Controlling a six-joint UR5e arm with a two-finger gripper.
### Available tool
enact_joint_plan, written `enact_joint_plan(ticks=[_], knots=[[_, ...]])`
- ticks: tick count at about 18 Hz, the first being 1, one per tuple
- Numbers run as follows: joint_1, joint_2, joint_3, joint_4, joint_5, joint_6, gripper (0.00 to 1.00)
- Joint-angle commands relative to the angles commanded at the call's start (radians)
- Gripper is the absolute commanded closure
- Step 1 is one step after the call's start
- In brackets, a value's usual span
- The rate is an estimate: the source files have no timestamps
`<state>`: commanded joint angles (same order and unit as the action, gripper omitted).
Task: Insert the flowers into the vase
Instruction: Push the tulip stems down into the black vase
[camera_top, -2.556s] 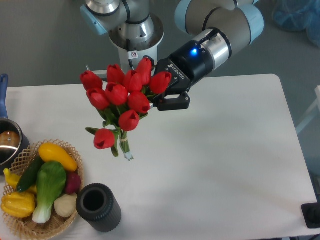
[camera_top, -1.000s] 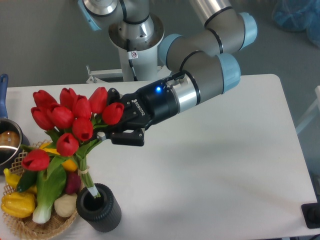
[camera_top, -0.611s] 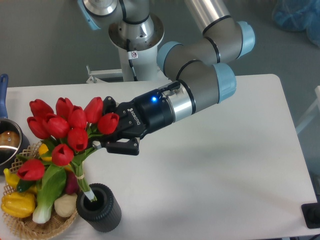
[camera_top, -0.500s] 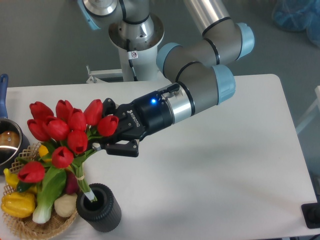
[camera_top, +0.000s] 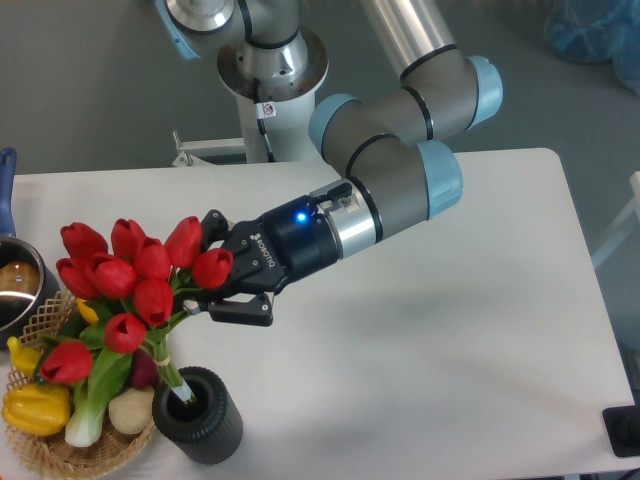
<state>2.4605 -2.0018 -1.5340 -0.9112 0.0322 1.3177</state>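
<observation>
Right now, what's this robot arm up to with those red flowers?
It is putting a bunch of red tulips into a small dark vase near the front of the table. The gripper is closed on the bunch just below the blooms, and the stem ends are already dipping into the vase's mouth. The bunch leans to the left, over a wicker basket of vegetables beside the vase. It has not let go yet.
</observation>
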Motion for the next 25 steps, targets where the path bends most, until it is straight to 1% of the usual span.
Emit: enact_joint_plan(ticks=[2, 8, 10, 12, 13, 16, 20, 25], knots=[[-0.003, -0.011, 0.000, 0.002, 0.003, 0.000, 0.85], [-0.008, -0.048, 0.000, 0.005, 0.006, 0.003, 0.84], [-0.008, -0.066, -0.003, 0.021, 0.011, 0.003, 0.84], [-0.014, -0.090, -0.012, 0.049, 0.050, 0.002, 0.84], [-0.024, -0.098, -0.015, 0.055, 0.061, 0.002, 0.84], [-0.025, -0.123, -0.018, 0.060, 0.072, 0.003, 0.84], [-0.026, -0.138, -0.018, 0.066, 0.074, 0.008, 0.84], [-0.026, -0.153, -0.029, 0.069, 0.080, 0.051, 0.84]])
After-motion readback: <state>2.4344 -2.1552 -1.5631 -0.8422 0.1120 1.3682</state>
